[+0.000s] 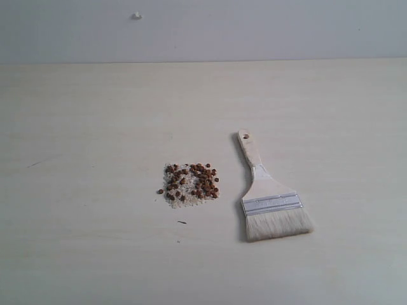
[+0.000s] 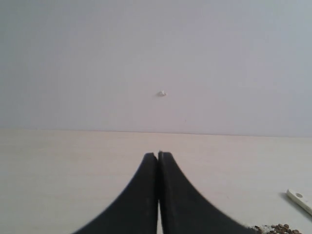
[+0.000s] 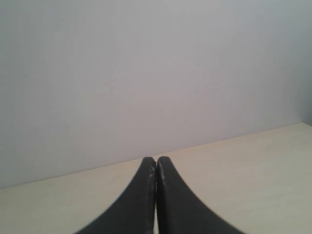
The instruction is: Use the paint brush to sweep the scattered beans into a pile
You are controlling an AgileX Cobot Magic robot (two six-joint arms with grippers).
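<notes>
Reddish-brown beans (image 1: 191,183) mixed with whitish grains lie in a compact pile at the middle of the pale table (image 1: 89,127). The paint brush (image 1: 270,197) lies flat to their right, handle hole pointing away, whitish bristles toward the near edge. Neither arm shows in the exterior view. In the left wrist view my left gripper (image 2: 157,155) is shut and empty, above the table; a few beans (image 2: 278,228) and the brush handle's end (image 2: 300,199) show at the frame's corner. My right gripper (image 3: 156,159) is shut and empty, facing the wall.
A grey wall (image 1: 254,28) rises behind the table's far edge, with a small white blob (image 1: 137,16) stuck on it. A small dark fleck (image 1: 182,222) lies just in front of the beans.
</notes>
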